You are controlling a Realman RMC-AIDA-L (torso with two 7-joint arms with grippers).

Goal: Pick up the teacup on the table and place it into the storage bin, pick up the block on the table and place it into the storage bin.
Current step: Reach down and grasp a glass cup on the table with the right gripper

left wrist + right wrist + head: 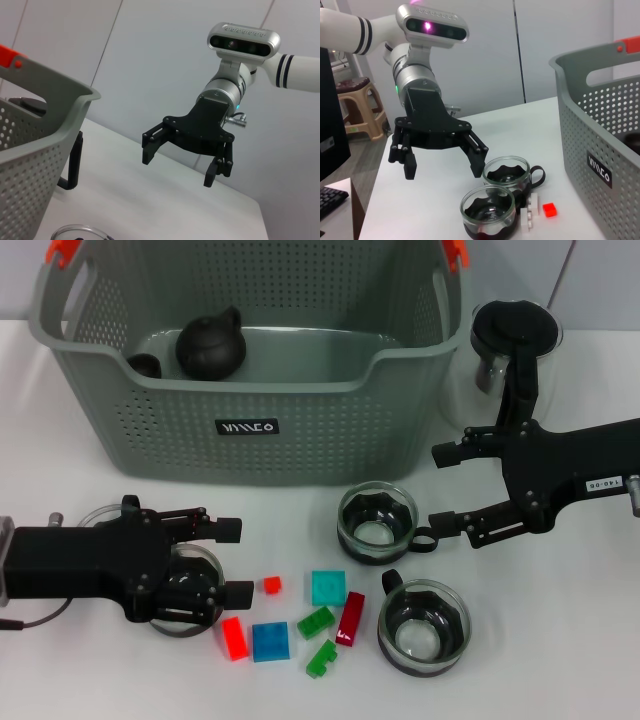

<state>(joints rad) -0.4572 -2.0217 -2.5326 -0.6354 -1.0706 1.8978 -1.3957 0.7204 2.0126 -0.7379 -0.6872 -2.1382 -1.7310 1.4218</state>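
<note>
White tabletop carries the grey storage bin (250,430) at the back, with glass teacups and coloured blocks (290,625) in front. Left gripper (232,560) hovers with fingers spread wide over one teacup (190,590), holding nothing. Right gripper (440,485), equally wide open and empty, hangs beside another teacup (377,523).

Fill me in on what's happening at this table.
A two-armed robot is clearing teacups and blocks into the storage bin. The right gripper hangs open beside a glass teacup; the left gripper is open above another teacup, holding nothing. Coloured blocks lie loose on the table; a dark teapot sits in the bin.
</note>
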